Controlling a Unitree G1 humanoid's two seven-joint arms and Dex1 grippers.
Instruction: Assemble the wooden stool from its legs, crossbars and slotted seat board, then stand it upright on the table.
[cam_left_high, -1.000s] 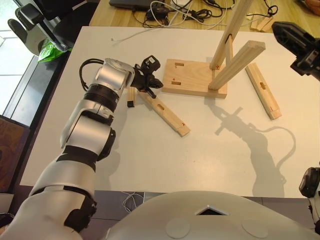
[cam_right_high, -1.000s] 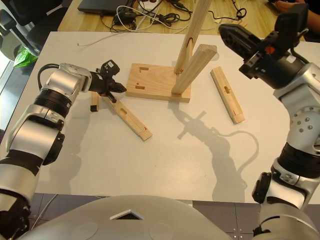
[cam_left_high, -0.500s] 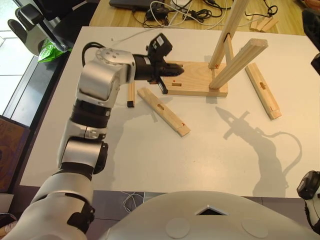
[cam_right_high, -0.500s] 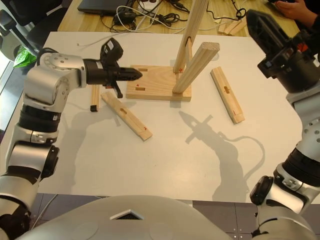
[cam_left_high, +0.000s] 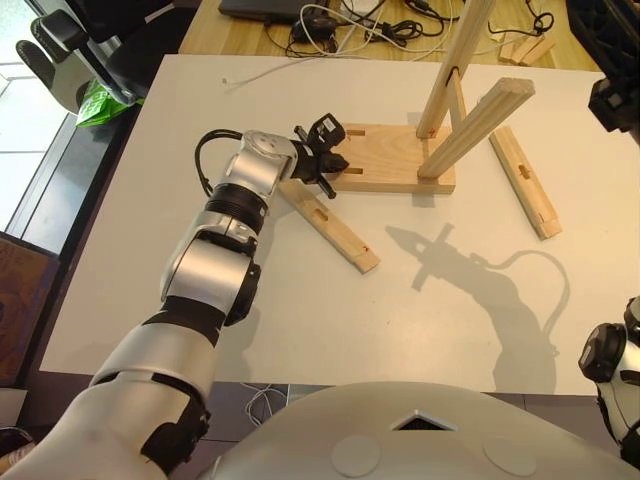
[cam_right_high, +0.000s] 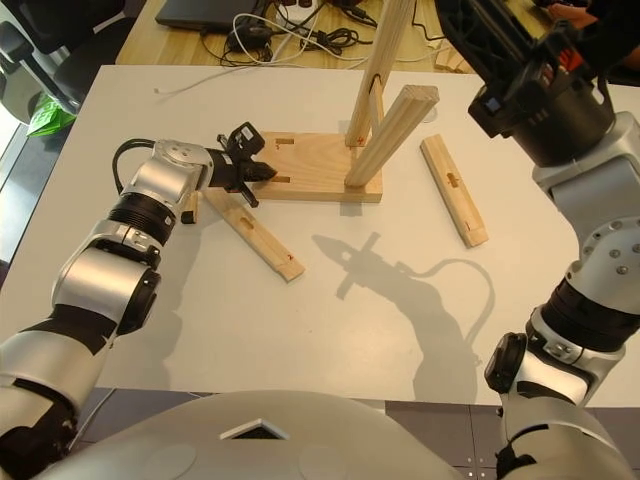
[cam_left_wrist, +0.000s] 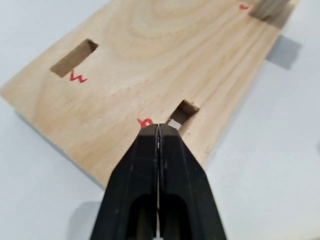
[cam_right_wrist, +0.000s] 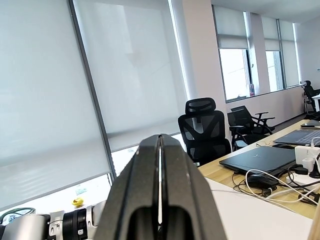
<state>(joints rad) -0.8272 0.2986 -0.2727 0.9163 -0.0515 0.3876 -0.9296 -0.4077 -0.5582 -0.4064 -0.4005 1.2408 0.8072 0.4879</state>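
Observation:
The slotted seat board (cam_left_high: 385, 160) lies flat on the white table (cam_left_high: 300, 300). One leg (cam_left_high: 455, 60) stands upright in it and a second leg (cam_left_high: 475, 125) does too. My left gripper (cam_left_high: 338, 163) is shut and holds nothing, its tips at the board's left end, just short of an open slot (cam_left_wrist: 183, 111). A loose slotted bar (cam_left_high: 328, 222) lies just in front of that gripper. Another bar (cam_left_high: 525, 180) lies right of the board, and a short piece (cam_right_high: 189, 207) sits by my left forearm. My right gripper (cam_right_wrist: 159, 142) is shut, raised high at the far right.
A wooden desk (cam_left_high: 260, 30) behind the table carries a laptop, tangled cables and a few spare wood pieces (cam_left_high: 525, 48). A thin white cable (cam_left_high: 262, 72) lies on the table's far left. The table's near half is bare. Office chairs stand off the left edge.
My left gripper has drawn back from over the seat board and come down at its left end, still shut. My right gripper has swung up and leftward, nearer the head camera.

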